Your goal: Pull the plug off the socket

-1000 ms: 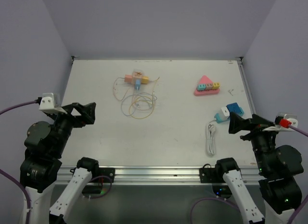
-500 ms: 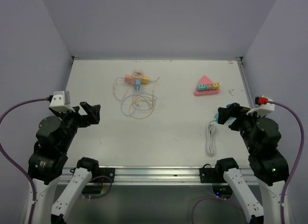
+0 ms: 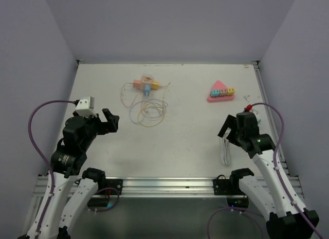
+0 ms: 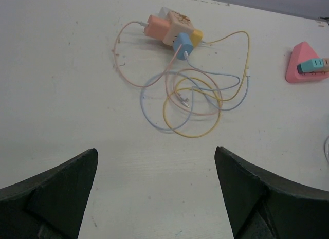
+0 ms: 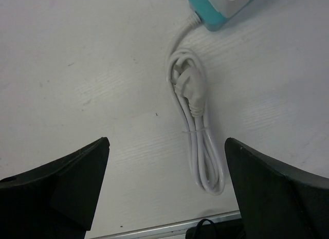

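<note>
The socket (image 3: 145, 83) sits in the upper middle of the top view, left of centre. A pink plug (image 3: 138, 84) sticks out of it to the left, a yellow plug (image 3: 154, 85) to the right, and a blue plug (image 3: 147, 90) points toward the lower edge. Loose cords (image 3: 146, 108) trail below them.

The left gripper (image 3: 109, 121) is spread wide and empty. It lies below and left of the socket, and its wrist view frames the socket (image 4: 177, 28) at top centre with the blue plug (image 4: 182, 44) facing it.

The right gripper (image 3: 229, 128) is also wide open and holds nothing. It hangs at the right over a coiled white cable (image 5: 198, 131), well away from the socket.

The left arm looks nearer. The blue plug's axis runs roughly toward it, so a pull would likely come back down the frame.
</note>
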`<state>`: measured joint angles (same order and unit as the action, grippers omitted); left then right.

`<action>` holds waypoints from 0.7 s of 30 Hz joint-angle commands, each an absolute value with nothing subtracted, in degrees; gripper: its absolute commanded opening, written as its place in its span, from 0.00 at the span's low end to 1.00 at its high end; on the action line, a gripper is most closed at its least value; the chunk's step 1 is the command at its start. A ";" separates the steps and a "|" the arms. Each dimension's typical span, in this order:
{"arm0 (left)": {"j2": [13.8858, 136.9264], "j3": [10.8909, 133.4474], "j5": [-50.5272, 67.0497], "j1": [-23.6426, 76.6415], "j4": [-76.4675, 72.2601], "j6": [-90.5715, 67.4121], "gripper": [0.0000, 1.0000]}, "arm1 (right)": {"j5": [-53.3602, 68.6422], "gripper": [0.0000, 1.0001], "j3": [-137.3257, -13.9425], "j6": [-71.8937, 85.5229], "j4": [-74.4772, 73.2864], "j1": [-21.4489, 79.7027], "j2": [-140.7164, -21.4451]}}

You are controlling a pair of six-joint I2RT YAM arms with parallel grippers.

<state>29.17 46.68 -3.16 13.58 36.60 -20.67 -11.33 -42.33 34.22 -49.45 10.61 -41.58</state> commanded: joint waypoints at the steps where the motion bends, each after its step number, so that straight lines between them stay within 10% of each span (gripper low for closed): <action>1: 29.09 42.03 -0.26 13.89 28.66 -21.62 1.00 | -14.32 0.99 -39.47 38.93 -45.27 10.81 -44.55; 12: 26.46 34.11 2.64 13.80 23.29 -22.06 0.99 | -17.40 0.98 -32.96 39.29 -36.22 10.72 -55.80; 21: 26.98 34.10 2.81 13.71 23.38 -21.89 1.00 | -16.61 0.78 -33.66 36.66 -31.56 10.81 -64.15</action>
<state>26.79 34.11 1.85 13.58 27.07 -21.89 -15.51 -32.97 37.89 -35.59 10.61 -62.22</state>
